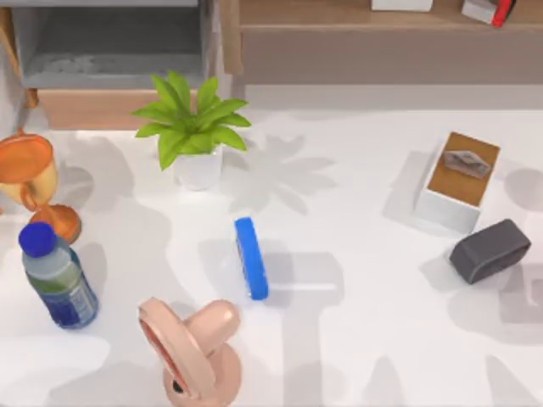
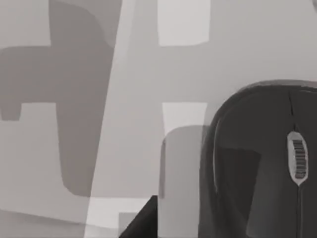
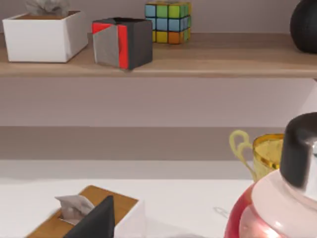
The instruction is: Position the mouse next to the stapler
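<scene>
Lying just beside the left tool [image 2: 143, 225], apparently untouched: mouse [image 2: 257, 163].

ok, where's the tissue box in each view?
Top view: tissue box at the table's right side, just behind the dark grey block.
Left wrist view: bare table and the mouse instead.
Right wrist view: tissue box close by, below the shelf.
Shared landmark: the wooden shelf behind it.

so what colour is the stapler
Bright blue; the stapler shows best in the top view, lying mid-table.
</scene>
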Action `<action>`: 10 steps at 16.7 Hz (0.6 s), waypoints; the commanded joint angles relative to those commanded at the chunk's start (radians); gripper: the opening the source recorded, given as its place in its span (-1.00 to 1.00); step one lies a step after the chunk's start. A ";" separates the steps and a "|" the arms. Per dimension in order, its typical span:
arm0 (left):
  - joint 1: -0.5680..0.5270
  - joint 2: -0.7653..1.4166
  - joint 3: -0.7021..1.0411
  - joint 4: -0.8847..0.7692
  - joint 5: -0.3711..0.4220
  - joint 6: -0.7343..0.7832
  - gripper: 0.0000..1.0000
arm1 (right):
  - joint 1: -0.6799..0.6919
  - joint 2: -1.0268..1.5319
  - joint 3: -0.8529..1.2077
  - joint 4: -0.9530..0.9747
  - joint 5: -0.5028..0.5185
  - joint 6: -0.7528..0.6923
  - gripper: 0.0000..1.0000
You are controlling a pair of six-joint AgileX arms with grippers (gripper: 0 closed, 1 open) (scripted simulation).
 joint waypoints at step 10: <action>0.000 0.000 0.000 0.000 0.000 0.000 -1.00 | 0.000 0.000 0.000 0.000 0.000 0.000 1.00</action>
